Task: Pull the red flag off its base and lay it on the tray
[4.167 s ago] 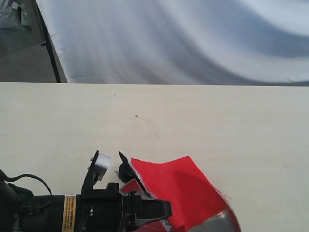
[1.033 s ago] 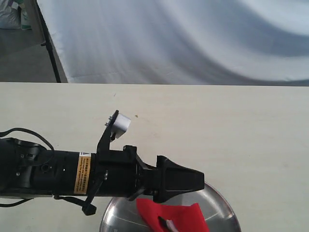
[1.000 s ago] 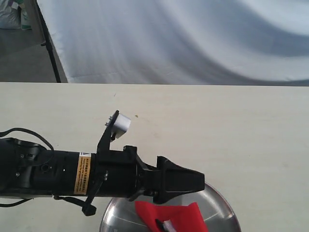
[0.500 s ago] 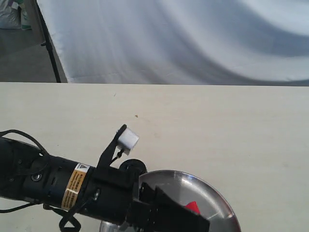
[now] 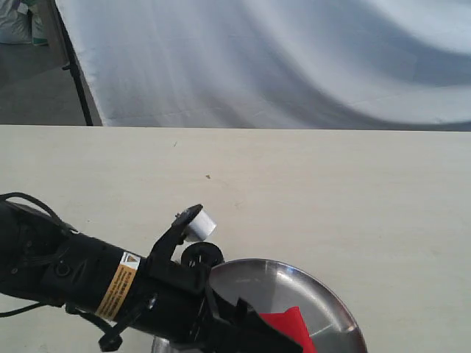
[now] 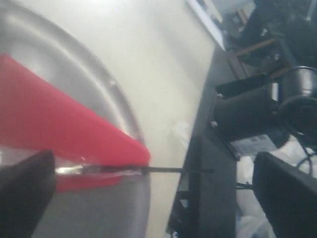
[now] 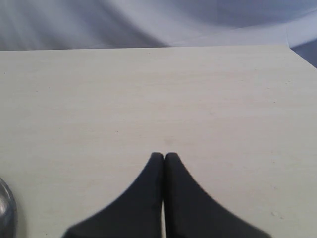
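The red flag (image 6: 64,119) lies off the base (image 5: 202,254) and flat in the tray (image 5: 325,291), its stick poking over the rim; the left pincer (image 6: 153,178) stands wide apart around it and the right pincer (image 7: 164,156) is pressed together over the bench (image 7: 148,89), so only pulling away seems left.

Left arm (image 5: 70,268) black and round-bodied, orange-and-white warning label (image 5: 118,283), loose black cable (image 5: 33,202) looped at its rear, small white cylinder (image 5: 200,223) on thin black bracket (image 5: 171,240); right gripper (image 7: 164,156) matte black, tapering to narrow tips.
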### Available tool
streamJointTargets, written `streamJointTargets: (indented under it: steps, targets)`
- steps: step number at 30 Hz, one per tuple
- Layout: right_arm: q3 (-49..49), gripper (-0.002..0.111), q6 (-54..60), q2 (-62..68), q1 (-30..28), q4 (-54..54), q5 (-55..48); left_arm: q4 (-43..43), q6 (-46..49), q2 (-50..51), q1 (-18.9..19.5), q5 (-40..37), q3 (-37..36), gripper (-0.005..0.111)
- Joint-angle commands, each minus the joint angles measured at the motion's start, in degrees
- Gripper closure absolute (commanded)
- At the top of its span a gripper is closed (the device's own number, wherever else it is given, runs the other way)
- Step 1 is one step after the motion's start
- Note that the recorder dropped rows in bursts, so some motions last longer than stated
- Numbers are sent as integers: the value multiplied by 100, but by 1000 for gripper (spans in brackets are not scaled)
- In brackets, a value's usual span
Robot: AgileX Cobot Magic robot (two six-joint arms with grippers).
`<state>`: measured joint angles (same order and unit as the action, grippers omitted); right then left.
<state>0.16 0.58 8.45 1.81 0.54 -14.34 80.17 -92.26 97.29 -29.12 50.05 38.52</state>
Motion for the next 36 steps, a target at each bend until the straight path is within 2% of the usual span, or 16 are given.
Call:
streamJointTargets:
  steps: [1, 3, 6, 7, 10, 12, 17, 21, 23, 28, 36]
  targets:
    - [-16, 109, 18, -22, -17, -17, -13, -25, -148, -249, -10, -632, 399, 25]
    - [-16, 109, 18, -22, -17, -17, -13, -30, -217, -339, -10, -715, 626, 47]
    - [-16, 109, 18, -22, -17, -17, -13, -30, -150, -515, -10, -715, 1019, 95]
    - [-16, 109, 18, -22, -17, -17, -13, -30, -66, -589, -10, -715, 1152, 106]
    - [-16, 109, 18, -22, -17, -17, -13, 39, 35, -861, -10, -790, 1516, 104]
    - [-16, 109, 18, -22, -17, -17, -13, 39, 35, -1082, -10, -1114, 1686, 104]
    - [-16, 109, 18, -22, -17, -17, -13, 688, 50, -2009, -10, -3375, 1786, 107]
    - [-16, 109, 18, -22, -17, -17, -13, 1153, 59, -2847, -10, -4457, 1536, 107]
    - [-16, 109, 18, -22, -17, -17, -13, 1330, 97, -3308, -10, -4742, 1342, 107]
    - [-16, 109, 18, -22, -17, -17, -13, 1843, 122, -4390, -10, -4818, 743, 107]
    - [-16, 109, 18, -22, -17, -17, -13, 1835, 99, -6223, -10, -5523, -683, 107]
